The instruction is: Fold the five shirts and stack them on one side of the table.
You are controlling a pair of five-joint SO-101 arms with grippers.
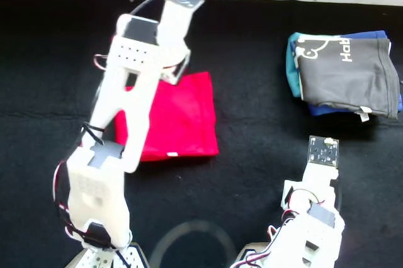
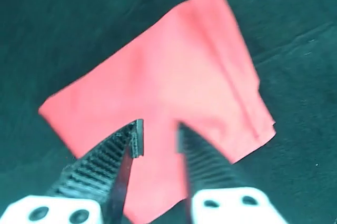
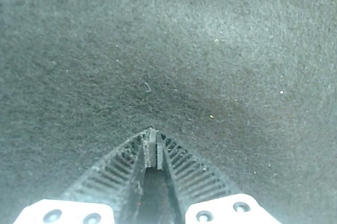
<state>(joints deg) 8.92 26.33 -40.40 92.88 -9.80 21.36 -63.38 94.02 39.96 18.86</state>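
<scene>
A folded red shirt (image 1: 182,117) lies on the black table left of centre, partly under the left arm. The left wrist view shows the same red shirt (image 2: 174,87) below my left gripper (image 2: 158,137), which hangs above it, open, with nothing between its fingers. At the back right sits a stack of folded shirts (image 1: 349,73), a dark grey one on top with blue and teal ones beneath. My right gripper (image 3: 152,148) is shut and empty over bare black cloth, low at the front right of the table.
The black tablecloth (image 1: 264,123) covers the whole table. Open cloth lies between the red shirt and the stack. The right arm's body (image 1: 312,217) stands at the front right, the left arm's base (image 1: 97,217) at the front left.
</scene>
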